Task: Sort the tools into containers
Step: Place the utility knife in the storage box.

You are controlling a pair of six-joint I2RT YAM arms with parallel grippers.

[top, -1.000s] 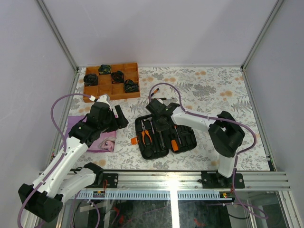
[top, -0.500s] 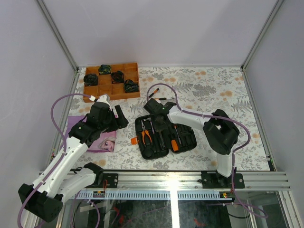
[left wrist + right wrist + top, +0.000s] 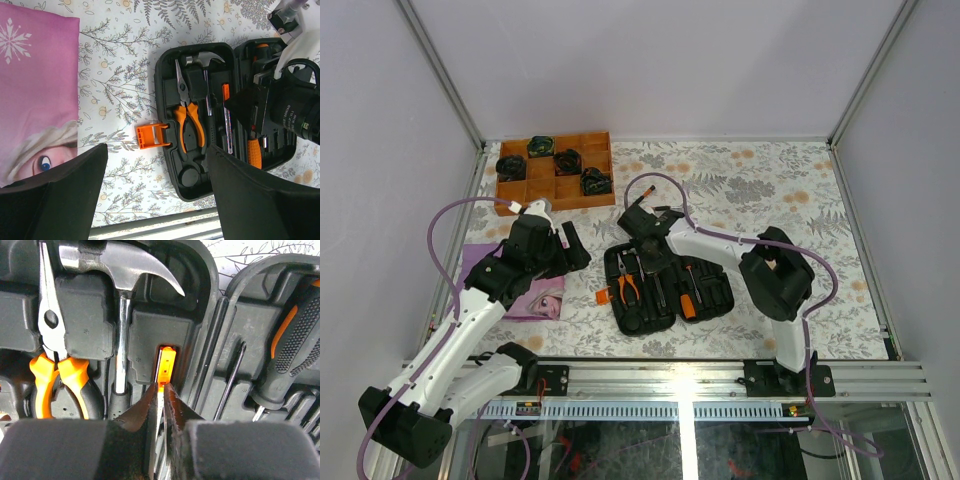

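The black tool case (image 3: 665, 290) lies open mid-table with its orange latch (image 3: 151, 136) at its left. In its slots lie orange-handled pliers (image 3: 187, 115), a steel hammer (image 3: 122, 270) and screwdrivers (image 3: 295, 350). My right gripper (image 3: 161, 387) is low over the case in the top view (image 3: 655, 262). Its jaws are shut at a thin steel tool with an orange end (image 3: 167, 362), which lies in a slot right of the hammer handle. My left gripper (image 3: 155, 150) is open and empty, above the table left of the case (image 3: 575, 250).
A brown wooden tray (image 3: 592, 148) with dark items stands at the back left. A purple picture sheet (image 3: 520, 290) lies under the left arm. A thin dark tool (image 3: 665, 208) lies on the table behind the case. The metal rail (image 3: 700, 375) runs along the front.
My right wrist has shifted a little to the left and back over the case. The left arm has not moved.
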